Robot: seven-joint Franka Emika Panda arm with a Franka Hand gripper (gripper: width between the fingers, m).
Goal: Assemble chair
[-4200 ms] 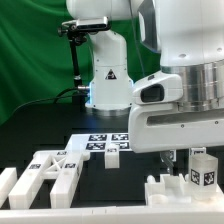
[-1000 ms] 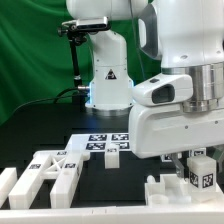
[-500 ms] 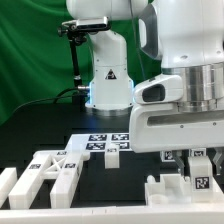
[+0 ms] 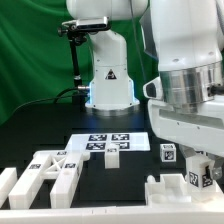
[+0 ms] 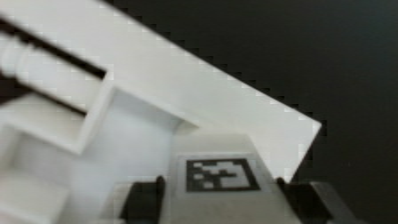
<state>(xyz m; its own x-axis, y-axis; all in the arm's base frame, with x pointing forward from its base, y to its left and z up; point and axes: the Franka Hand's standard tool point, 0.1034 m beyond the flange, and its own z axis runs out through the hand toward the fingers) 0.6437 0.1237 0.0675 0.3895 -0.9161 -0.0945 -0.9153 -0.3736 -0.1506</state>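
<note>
Your gripper [image 4: 198, 160] grasps a tagged white block [image 4: 197, 175] at the exterior frame's lower right; in the wrist view, both fingers [image 5: 146, 202] press its sides.

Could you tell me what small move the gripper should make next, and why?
Probably opening to release the tagged block. The gripper appears closed on it, fingers against both its sides, and a larger white chair part lies right beside it, so the fingers must open to let the block go before the hand rises.
</note>
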